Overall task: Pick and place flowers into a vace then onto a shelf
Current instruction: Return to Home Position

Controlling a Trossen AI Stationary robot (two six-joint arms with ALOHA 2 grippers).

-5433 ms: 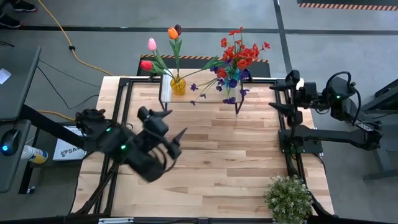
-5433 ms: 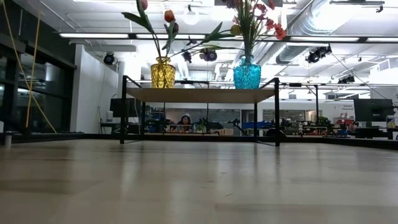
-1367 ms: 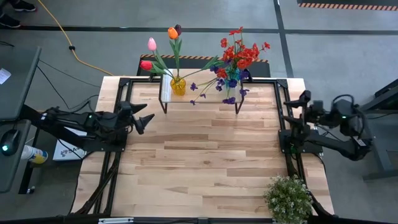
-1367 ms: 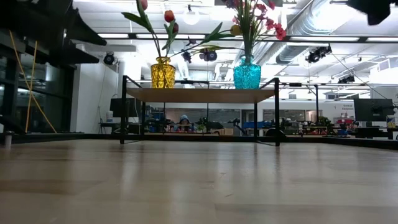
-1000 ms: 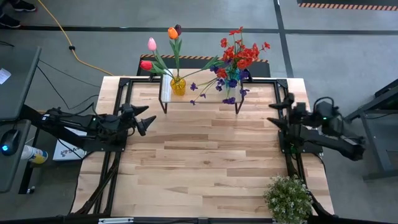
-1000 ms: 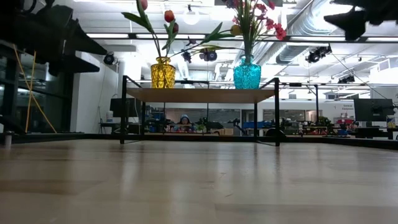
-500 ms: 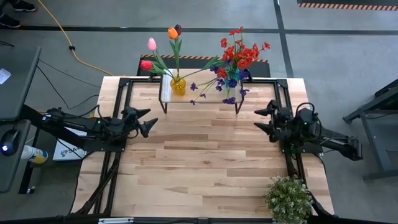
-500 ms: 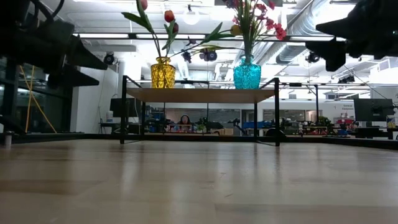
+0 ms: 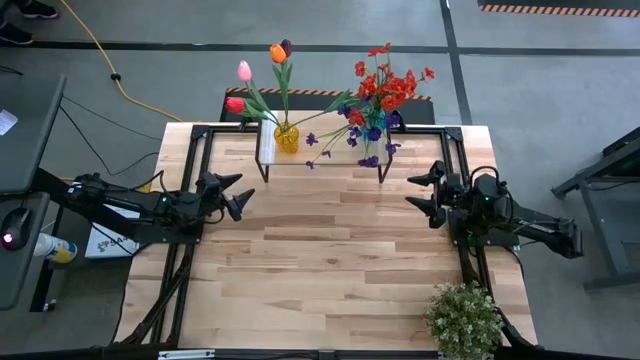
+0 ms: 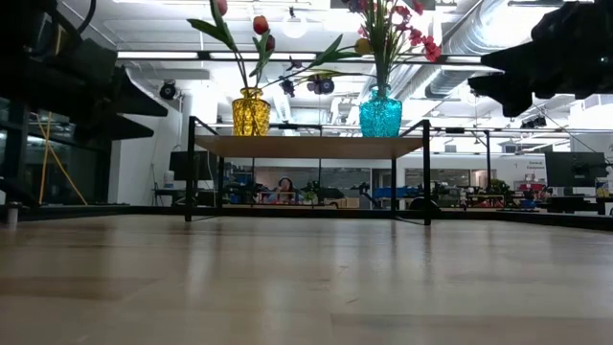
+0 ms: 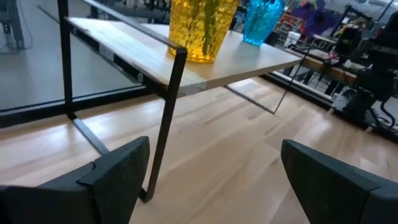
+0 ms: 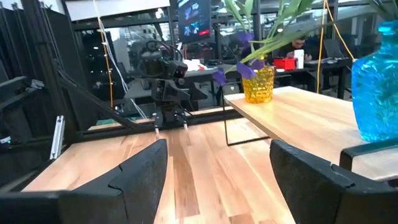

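The shelf (image 10: 306,146) stands at the table's far edge on its thin black legs. On its plank top rest a yellow vase (image 9: 286,137) with tulips (image 9: 270,70) and a blue vase (image 10: 380,113) with red sprays (image 9: 385,85) and purple sprays (image 9: 350,135). The flower stems stick into the vases. My left gripper (image 9: 240,192) is open near the table's left edge, pointing level toward the table's middle. My right gripper (image 9: 410,192) is open near the right edge, facing it. Neither has anything between its fingers.
A bushy green potted plant (image 9: 463,318) sits at the table's near right corner. Black frame rails (image 9: 190,240) run along the left and right sides. The wooden tabletop (image 9: 320,250) spreads between the two grippers. A person (image 10: 284,187) shows far off in the room behind.
My right gripper has come down, staying open. My left gripper has sunk a lot, also open. The vases and flowers have stayed put on the shelf.
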